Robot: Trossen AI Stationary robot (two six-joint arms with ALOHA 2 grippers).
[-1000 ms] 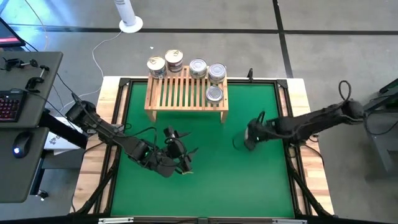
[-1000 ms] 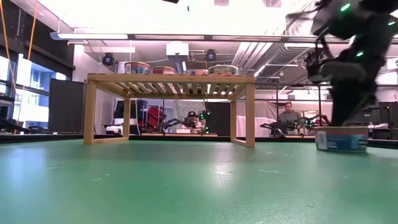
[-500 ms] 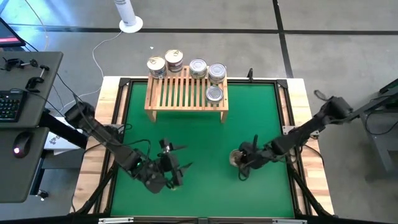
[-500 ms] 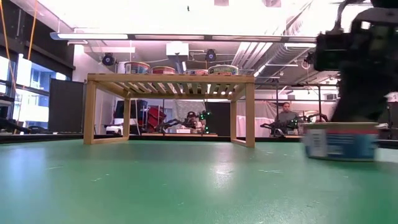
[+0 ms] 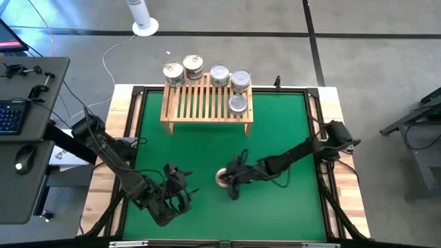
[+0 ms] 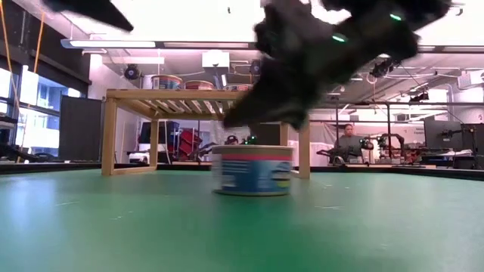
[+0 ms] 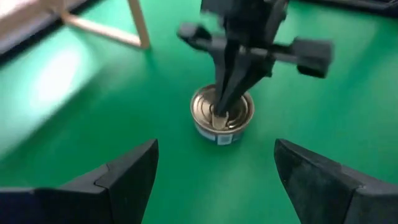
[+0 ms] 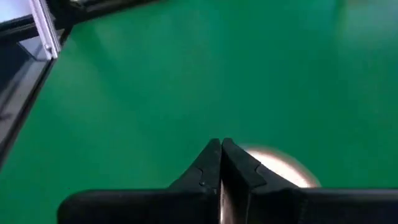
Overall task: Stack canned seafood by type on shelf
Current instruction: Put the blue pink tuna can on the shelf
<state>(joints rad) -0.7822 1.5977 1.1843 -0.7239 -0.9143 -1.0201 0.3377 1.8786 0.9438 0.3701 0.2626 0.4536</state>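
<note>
One tin of canned seafood [image 5: 222, 178] with a shiny pull-tab lid stands upright on the green mat [image 5: 282, 124], also seen in the low view [image 6: 252, 170]. My right gripper [image 7: 218, 116] is shut, its tips on the tin's lid. My left gripper [image 5: 185, 195] hangs open over the mat left of the tin, pointing at it and touching nothing. Several more tins [image 5: 219, 74] sit on the slatted top of the light-wood shelf [image 5: 200, 103] at the mat's far side. My right gripper rests its shut fingertips [image 7: 224, 99] on the tin's lid [image 7: 236, 107], near the middle by the pull tab. The fingers slant down from the table's right side. The tin stands upright with its base on the mat.
The shelf's legs [image 6: 110, 136] stand on the far part of the mat. A black frame [image 5: 318, 110] borders the mat. A desk with a keyboard and mouse [image 5: 21, 158] stands off the table's left. People and other arms [image 6: 349, 143] show in the room behind.
My right gripper has swept toward the table's left and near edges, staying shut, and the tin has slid upright along the mat with it. My left gripper has drawn toward the near-left corner, sinking a little and staying open.
</note>
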